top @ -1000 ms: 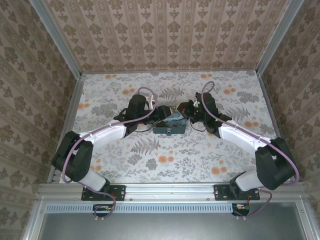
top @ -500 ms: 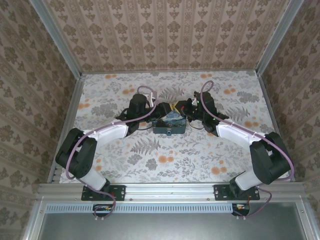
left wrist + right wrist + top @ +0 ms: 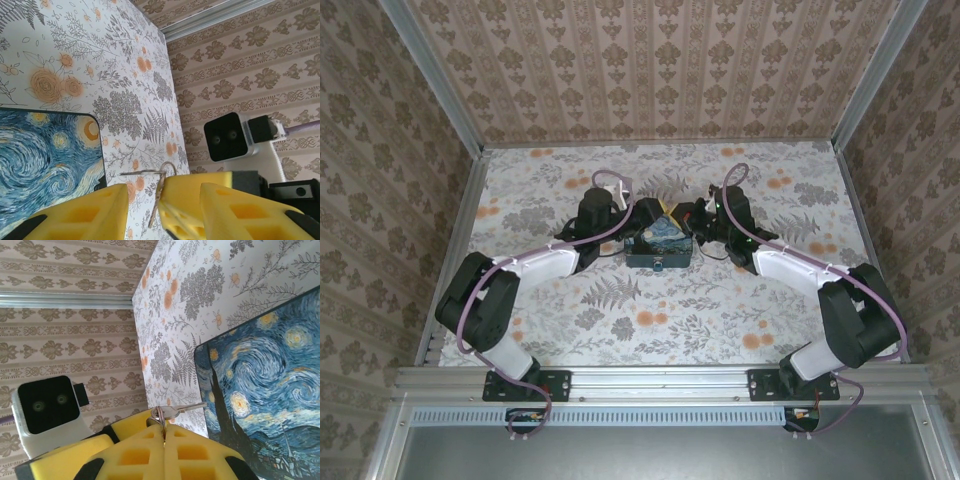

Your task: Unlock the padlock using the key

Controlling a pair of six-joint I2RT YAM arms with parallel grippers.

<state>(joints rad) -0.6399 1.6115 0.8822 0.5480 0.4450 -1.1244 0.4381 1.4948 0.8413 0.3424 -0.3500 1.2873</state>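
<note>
Here, right claw [image 3: 164, 437] clamped on key [image 3: 182, 410], left claw [image 3: 164, 200] apart, near swirl-painted box [image 3: 260, 380].

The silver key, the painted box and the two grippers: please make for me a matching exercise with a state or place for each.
1 small silver metal key
2 dark box with swirly blue-and-yellow painted lid
3 left gripper
4 right gripper

a jaws open
b on the floral table
c jaws shut on the key
d pinched between yellow fingers

Pairs: 1-d, 2-b, 3-a, 4-c.

Beige damask-papered walls [image 3: 650, 70], aluminium corner posts [image 3: 432, 75], floral-printed table top [image 3: 720, 310] under soft, even light.
</note>
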